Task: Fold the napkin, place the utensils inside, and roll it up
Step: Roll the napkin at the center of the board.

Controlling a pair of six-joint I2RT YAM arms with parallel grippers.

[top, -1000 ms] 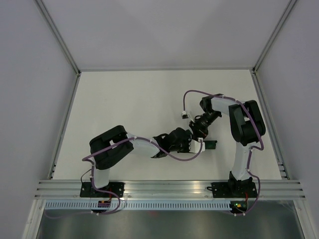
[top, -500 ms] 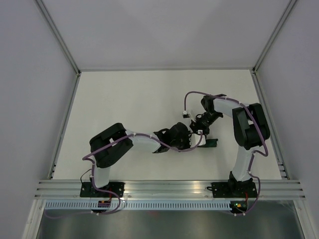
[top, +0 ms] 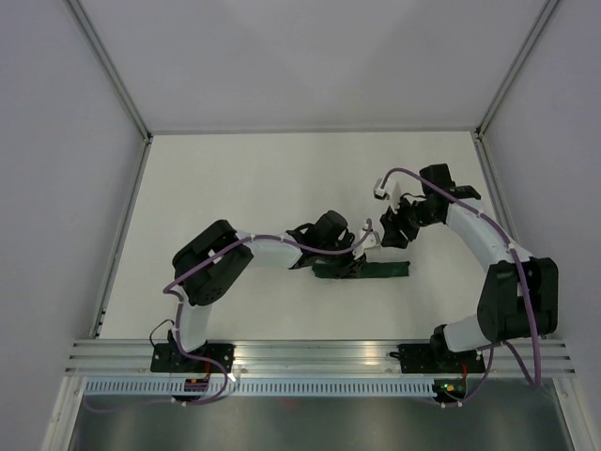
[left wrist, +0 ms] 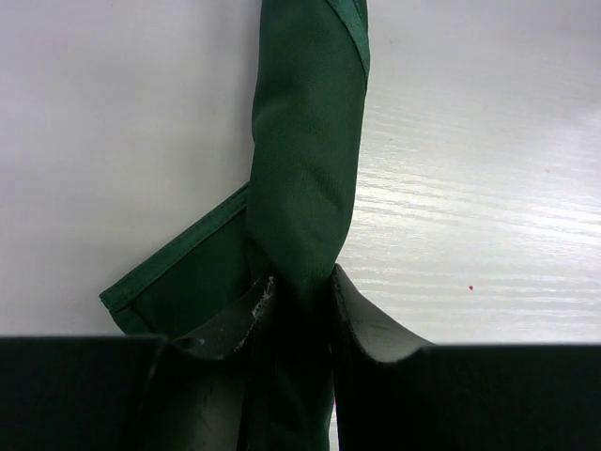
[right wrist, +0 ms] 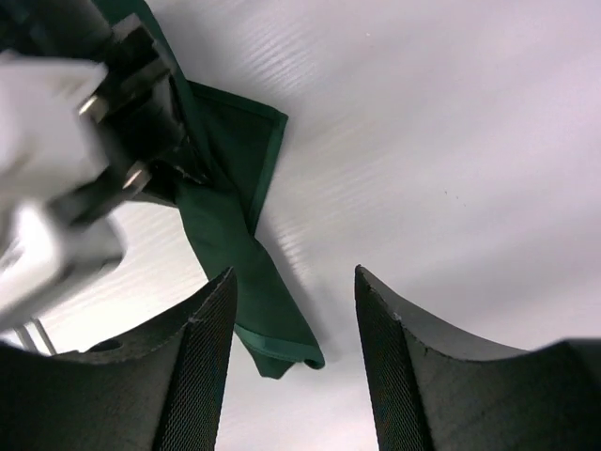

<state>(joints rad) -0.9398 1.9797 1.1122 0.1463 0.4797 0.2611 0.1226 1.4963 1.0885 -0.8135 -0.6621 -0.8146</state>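
Two arms meet over a white table (top: 235, 178). Left gripper (top: 353, 266) is pinched tight on the napkin (top: 390, 271), a narrow dark green twisted strip lying mid-table. Right gripper (top: 394, 233) hovers just beside it, fingers spread wide, holding nothing.

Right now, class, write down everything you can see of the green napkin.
The napkin is dark green matte cloth with a stitched hem. It is gathered into a long, narrow, twisted bundle lying on the white table. A flat hemmed corner sticks out sideways near the middle. The left pincer is clamped near the middle of the bundle. The right pincer is open and apart from the cloth.
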